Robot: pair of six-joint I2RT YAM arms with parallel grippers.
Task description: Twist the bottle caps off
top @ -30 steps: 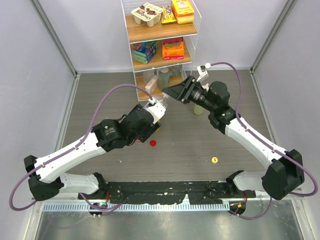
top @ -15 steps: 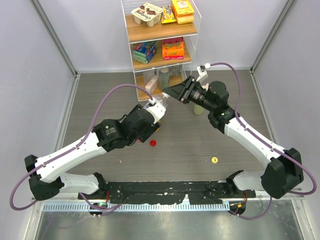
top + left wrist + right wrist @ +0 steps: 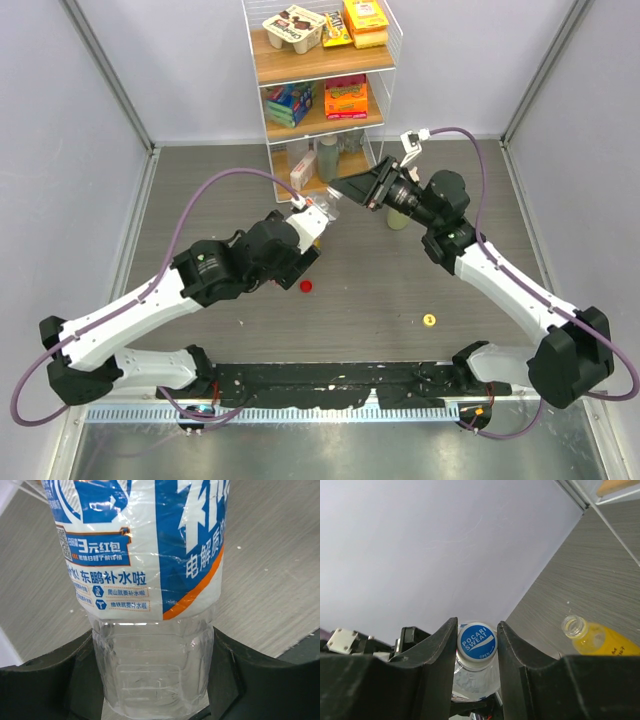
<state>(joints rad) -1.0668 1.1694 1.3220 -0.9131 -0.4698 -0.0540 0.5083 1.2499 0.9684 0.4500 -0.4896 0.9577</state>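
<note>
Clear blue-labelled bottle (image 3: 150,555) firm in left tool (image 3: 152,677) — neck aslant toward right tool (image 3: 476,632), tight on cap (image 3: 477,641)

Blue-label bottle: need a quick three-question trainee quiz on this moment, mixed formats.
1. True or false: the red cap lies loose on the table.
2. The right gripper is closed on: A) the bottle's label, B) the blue-and-white cap, C) nothing.
3. Fill in: the left gripper holds the blue-label bottle by its ____.

Key: 1 true; 2 B; 3 base.
</note>
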